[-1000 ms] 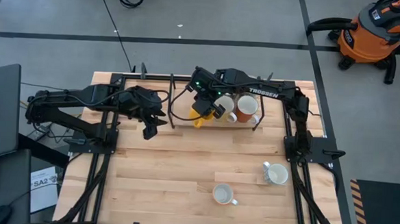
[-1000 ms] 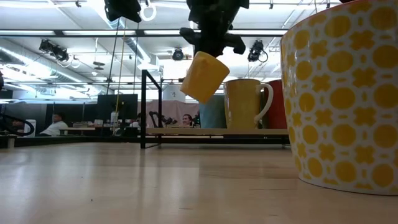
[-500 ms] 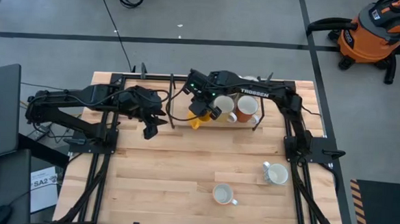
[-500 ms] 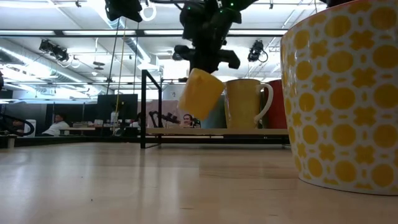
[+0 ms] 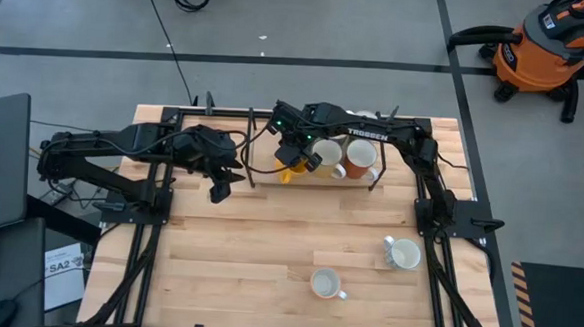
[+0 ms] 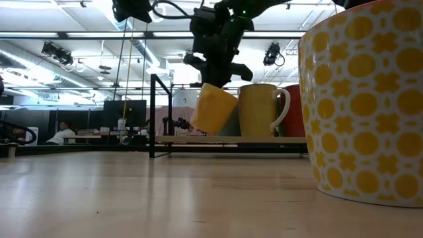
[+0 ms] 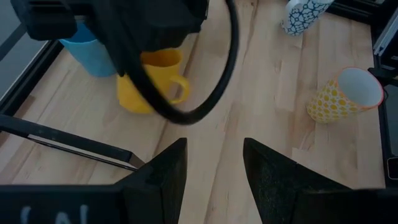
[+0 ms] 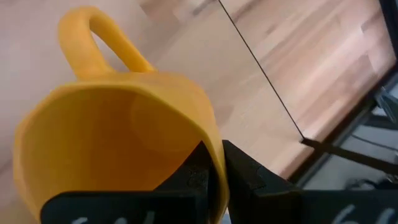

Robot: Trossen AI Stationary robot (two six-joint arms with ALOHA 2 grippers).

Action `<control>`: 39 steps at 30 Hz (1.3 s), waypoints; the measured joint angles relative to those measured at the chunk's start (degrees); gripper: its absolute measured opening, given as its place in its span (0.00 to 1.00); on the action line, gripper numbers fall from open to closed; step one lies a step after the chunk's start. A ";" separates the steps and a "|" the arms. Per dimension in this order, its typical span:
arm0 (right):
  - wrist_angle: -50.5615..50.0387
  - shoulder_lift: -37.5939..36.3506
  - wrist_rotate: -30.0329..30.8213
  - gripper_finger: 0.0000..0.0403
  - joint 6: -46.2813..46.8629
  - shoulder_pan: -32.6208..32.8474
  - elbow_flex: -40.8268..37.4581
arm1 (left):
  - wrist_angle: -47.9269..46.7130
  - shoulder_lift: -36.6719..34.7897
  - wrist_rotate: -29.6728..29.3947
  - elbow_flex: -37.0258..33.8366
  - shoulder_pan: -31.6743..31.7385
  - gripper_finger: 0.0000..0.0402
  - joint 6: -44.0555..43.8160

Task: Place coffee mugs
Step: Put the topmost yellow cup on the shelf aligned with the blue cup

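Note:
A yellow coffee mug (image 6: pixel 214 109) hangs tilted just over the low wooden shelf (image 6: pixel 264 139) at the table's far side, with my right gripper (image 6: pixel 219 71) shut on it. Whether its lower corner touches the shelf I cannot tell. On the shelf beside it stand a blue mug (image 7: pixel 93 53), a pale yellow mug (image 6: pixel 260 110) and a reddish mug (image 6: pixel 295 110). My left gripper (image 5: pixel 221 187) waits open over the table's left part, holding nothing. My right gripper pinches the yellow mug's rim wall (image 8: pixel 213 148), opposite the handle (image 8: pixel 93 38), with one finger (image 8: pixel 194 177) inside the cup and the other outside. The fingers come steeply from above. The mug hangs tilted below them, its mouth turned up toward the gripper.
Two loose mugs rest on the table near the right front: a yellow-patterned one (image 5: pixel 402 253) and a white one (image 5: pixel 326 282). The black frame post (image 6: pixel 152 116) of the shelf stands left of the yellow mug. Bare wood lies at the table's middle.
My right gripper has gone down toward the shelf with the yellow mug and a little toward the table's left edge. The mug has stayed tilted and now hangs low beside the pale yellow mug.

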 joint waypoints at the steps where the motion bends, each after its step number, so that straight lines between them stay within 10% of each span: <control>1: 0.31 0.09 0.79 0.09 0.01 -0.03 0.00 | 0.04 0.00 0.00 0.00 0.00 0.41 -0.01; 39: 5.54 0.54 2.62 0.27 0.07 0.02 0.00 | 0.15 0.00 0.02 0.00 0.00 0.41 0.00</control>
